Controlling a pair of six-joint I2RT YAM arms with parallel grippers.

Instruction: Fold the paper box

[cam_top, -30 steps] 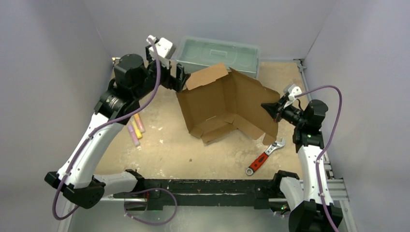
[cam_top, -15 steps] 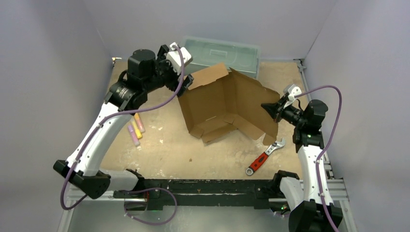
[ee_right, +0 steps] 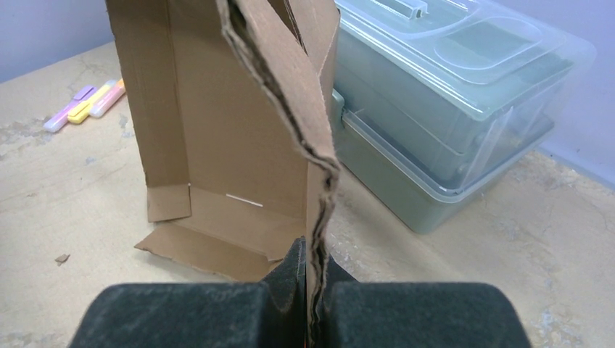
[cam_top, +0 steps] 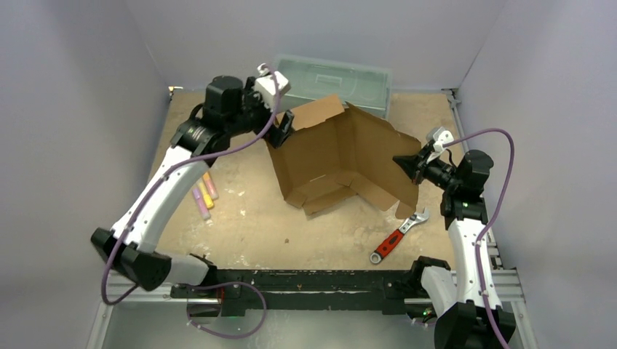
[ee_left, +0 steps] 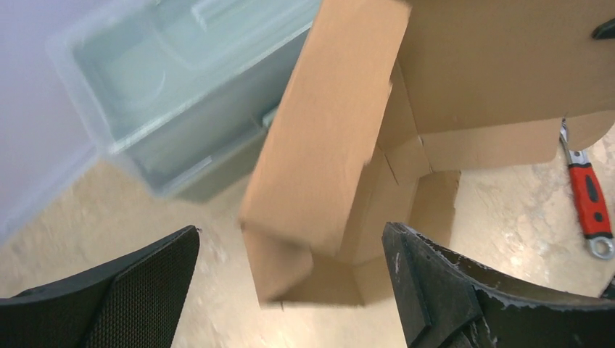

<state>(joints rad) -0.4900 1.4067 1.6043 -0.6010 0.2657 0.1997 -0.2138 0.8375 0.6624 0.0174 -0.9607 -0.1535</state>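
1. Top external view:
   - The paper box (cam_top: 342, 156) stands half-formed just past the middle of the table (cam_top: 247, 225). Its base is tilted up, and its walls and flaps are only partly raised.
   - The right pincer (cam_top: 407, 161) is clamped on the box's 3 o'clock edge.
   - The left pincer (cam_top: 282, 125) hangs at the box's 10 o'clock corner, just beside a loose flap.
   - A grey-green toolbox (cam_top: 331, 76) sits at 12 o'clock, a red-handled wrench (cam_top: 396, 236) at 5 o'clock and some markers (cam_top: 204, 193) at 9 o'clock.
   - The step in hand looks like folding that corner flap while the right arm steadies the sheet.

2. Left wrist view:
   - The left pincer (ee_left: 290, 239) is spread wide and holds nothing.
   - The raised flap of the paper box (ee_left: 326, 130) lies ahead of it, in line with the gap and untouched.
   - The toolbox (ee_left: 181, 94) is at 11 o'clock and the wrench (ee_left: 586, 196) at 3 o'clock.
   - The next move probably calls for advancing until the flap sits between the pads, then closing and bending it along its crease without dragging the box.

3. Right wrist view:
   - The right pincer (ee_right: 312, 290) is closed tight on the ragged corrugated edge of the paper box (ee_right: 217, 130), which rises upright from it.
   - The toolbox (ee_right: 442, 109) is at 2 o'clock and the markers (ee_right: 87, 101) at 10 o'clock.

4. Writing: no brand, label or lettering can be read in any view.
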